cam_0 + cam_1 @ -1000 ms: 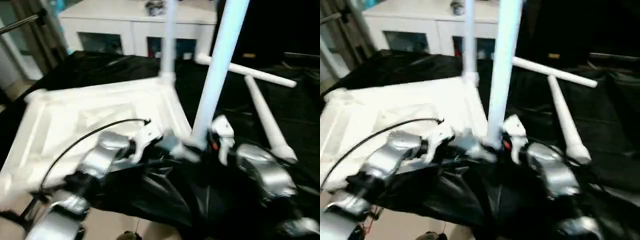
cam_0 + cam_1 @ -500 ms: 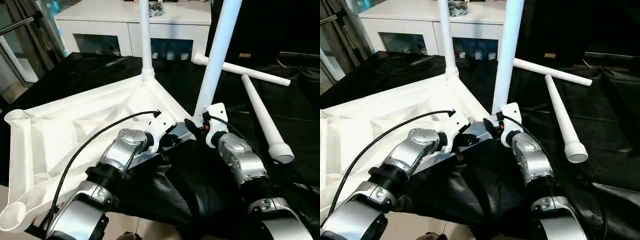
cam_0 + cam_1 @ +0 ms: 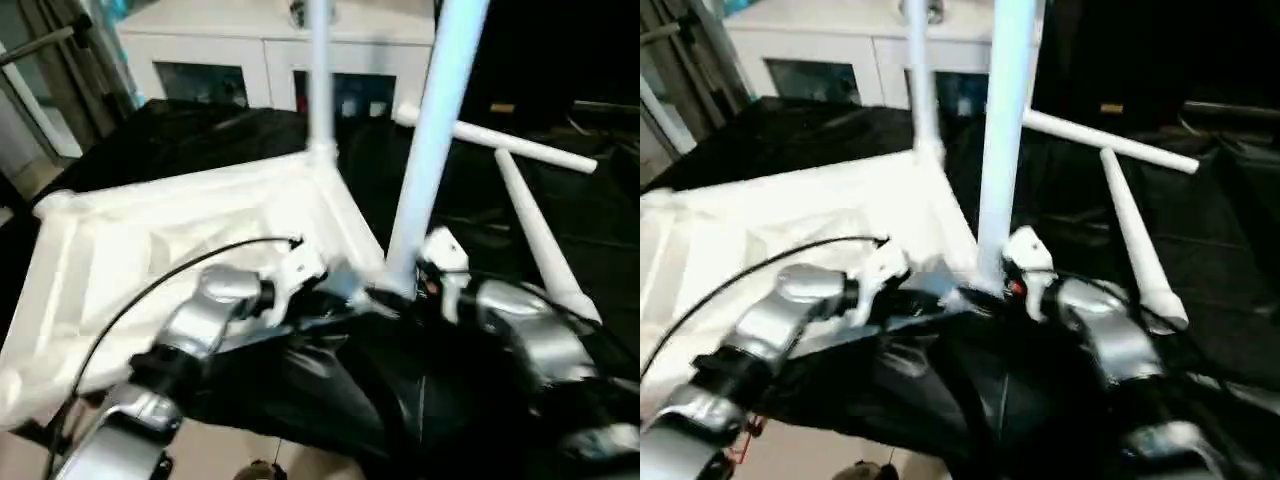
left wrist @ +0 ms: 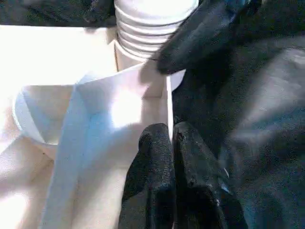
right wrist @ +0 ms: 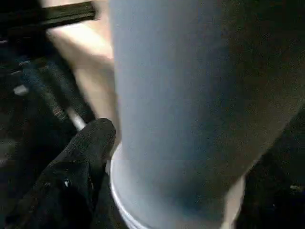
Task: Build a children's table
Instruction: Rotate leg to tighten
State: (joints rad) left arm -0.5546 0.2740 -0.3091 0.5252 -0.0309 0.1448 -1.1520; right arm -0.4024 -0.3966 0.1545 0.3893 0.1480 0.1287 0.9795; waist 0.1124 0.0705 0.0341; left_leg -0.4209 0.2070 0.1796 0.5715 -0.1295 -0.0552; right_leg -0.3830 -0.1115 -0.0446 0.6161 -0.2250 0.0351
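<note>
I had the white plastic rectangular tabletop (image 3: 170, 250) lying upside down, ribbed underside up, on the surface draped in black cloth (image 3: 300, 390), with one white tubular leg (image 3: 320, 80) standing upright in the far corner socket and a second white tubular leg (image 3: 432, 140) standing in the near corner socket, right in front of my two arms. The left gripper (image 4: 169, 157) had its jaws pressed together, pinching the thin edge rib of the tabletop just beside that near socket, so I judged it was steadying the top. The right gripper (image 5: 90, 157) sat at the foot of the second leg, one black finger (image 5: 83, 162) against its base collar; I could not tell whether its jaws were apart or clamped on the leg. Two more white tubular legs (image 3: 530, 230) lay loose on the cloth to my right, one (image 3: 500, 143) crossing behind the other. By my reading, the step in hand was seating the second leg; the next move called for checking that it stood firm in its socket, then fetching one of the loose legs for an empty corner socket (image 3: 55, 205)
</note>
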